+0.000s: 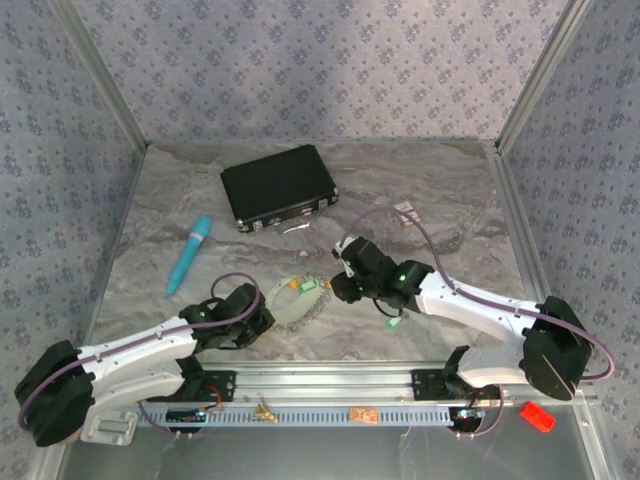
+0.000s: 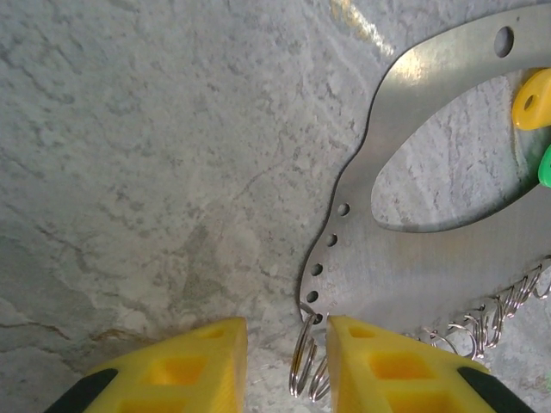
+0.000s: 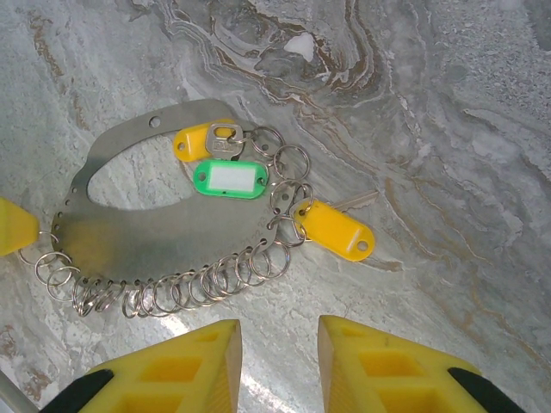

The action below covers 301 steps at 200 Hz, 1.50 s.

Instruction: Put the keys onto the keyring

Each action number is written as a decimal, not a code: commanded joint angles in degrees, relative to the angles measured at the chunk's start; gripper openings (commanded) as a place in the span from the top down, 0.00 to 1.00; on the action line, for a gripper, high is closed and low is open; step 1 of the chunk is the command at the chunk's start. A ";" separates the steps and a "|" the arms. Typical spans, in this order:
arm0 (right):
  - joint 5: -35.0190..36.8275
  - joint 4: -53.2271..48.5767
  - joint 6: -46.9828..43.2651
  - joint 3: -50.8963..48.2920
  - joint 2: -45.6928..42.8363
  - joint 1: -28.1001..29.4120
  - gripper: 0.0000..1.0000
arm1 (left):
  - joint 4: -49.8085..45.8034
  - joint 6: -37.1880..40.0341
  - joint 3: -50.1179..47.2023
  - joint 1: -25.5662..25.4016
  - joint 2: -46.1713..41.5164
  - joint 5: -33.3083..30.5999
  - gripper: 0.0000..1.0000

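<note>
While black case (image 1: pixel 278 188) lies shut | left jaws narrow, straddling one keyring (image 2: pixel 405 267) loop | right jaws apart, empty

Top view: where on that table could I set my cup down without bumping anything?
The table is bare left of the black case, behind the teal stick, and in the far right corner past the small card. Crowded: the near middle, where the left fingers and right fingers flank the keyring and its keys.

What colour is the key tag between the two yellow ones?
The tag is green, clearest in the right wrist view.
</note>
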 commanded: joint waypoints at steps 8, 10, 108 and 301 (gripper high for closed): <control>-0.72 0.32 -0.10 -0.89 -1.40 -0.41 0.70 | 1.69 -2.39 0.64 -0.99 1.65 0.13 0.74; -0.79 0.36 -0.10 -0.88 -1.36 -0.41 0.70 | 1.85 -2.44 0.61 -0.99 1.76 0.20 0.75; -1.25 0.57 0.07 -1.52 -1.87 -0.59 0.70 | 3.14 -2.08 1.44 -1.25 2.36 0.26 0.80; -7.68 0.72 -5.62 1.66 -6.53 -8.38 0.71 | -10.26 42.35 21.15 -1.85 -2.53 -7.37 1.00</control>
